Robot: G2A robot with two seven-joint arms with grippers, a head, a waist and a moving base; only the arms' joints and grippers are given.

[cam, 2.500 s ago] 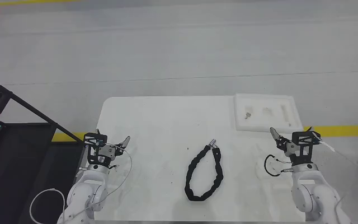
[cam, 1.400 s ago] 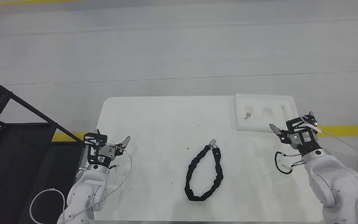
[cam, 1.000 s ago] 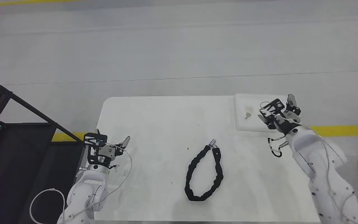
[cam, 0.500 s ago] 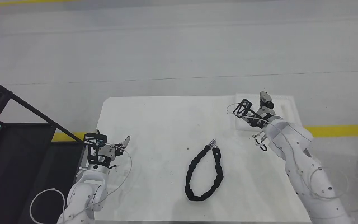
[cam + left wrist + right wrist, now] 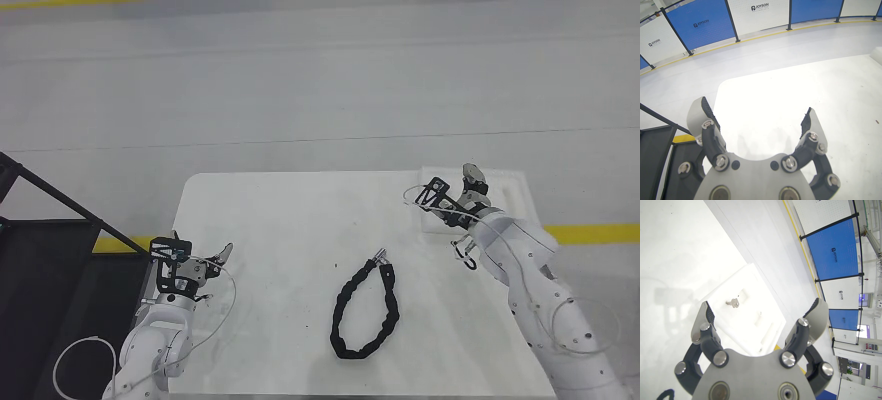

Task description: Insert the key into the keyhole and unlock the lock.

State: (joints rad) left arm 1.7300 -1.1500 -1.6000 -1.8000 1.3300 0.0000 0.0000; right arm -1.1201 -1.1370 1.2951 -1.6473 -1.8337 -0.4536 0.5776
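Right tool spread wide, empty, above foam tray, key plain from wrist, chain lock from above, left tool likewise spread.

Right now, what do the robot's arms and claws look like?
The left arm and right arm are smooth white shells. The left gripper and right gripper each have a silver plate, black linkages with shiny screws, and two curved silver fingers lined with ribbed black pads. A black cable loops at the right wrist.
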